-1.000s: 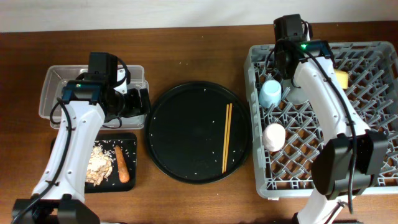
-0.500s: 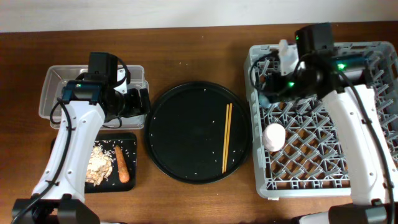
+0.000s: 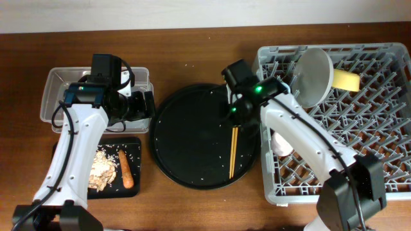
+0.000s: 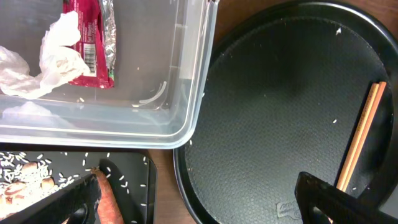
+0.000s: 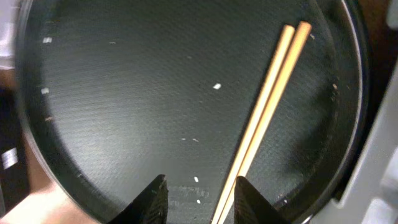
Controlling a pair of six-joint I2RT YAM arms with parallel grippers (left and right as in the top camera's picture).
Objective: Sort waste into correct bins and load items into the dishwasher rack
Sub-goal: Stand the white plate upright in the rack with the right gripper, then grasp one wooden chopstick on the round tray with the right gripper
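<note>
At the middle of the counter, on the large round black tray (image 3: 189, 151), two thin wooden chopsticks (image 3: 234, 144) are laid side by side and touching. They point from the far edge toward the near edge, on the half of the tray nearer the right end. The right gripper (image 5: 199, 194) is held just above them, its fingers spread a moderate way apart with nothing gripped. In the right wrist view the near part of the pair is seen running into the gap.

The left gripper (image 4: 199, 205) is spread wide and empty beside the clear rectangular plastic tub (image 4: 155, 68), toward the left end. A small red wrapper (image 4: 90, 43) and crumpled white tissue (image 4: 37, 68) are seen inside the tub.

The chopsticks are judged to be light, stiff and smooth — easily rolled apart, or tipped if taken near one end. A hold across both sticks at about mid-length is advised, so that they hang level. Since they lie flat, the fingertips would have to be brought right down to the tray surface.

At the right end, the large square grey plastic rack (image 3: 385, 128) is already loaded with a pale round plate (image 3: 313, 77) and a yellow sponge (image 3: 347, 80) near the far edge — the chopsticks are judged to be the step in hand.
</note>
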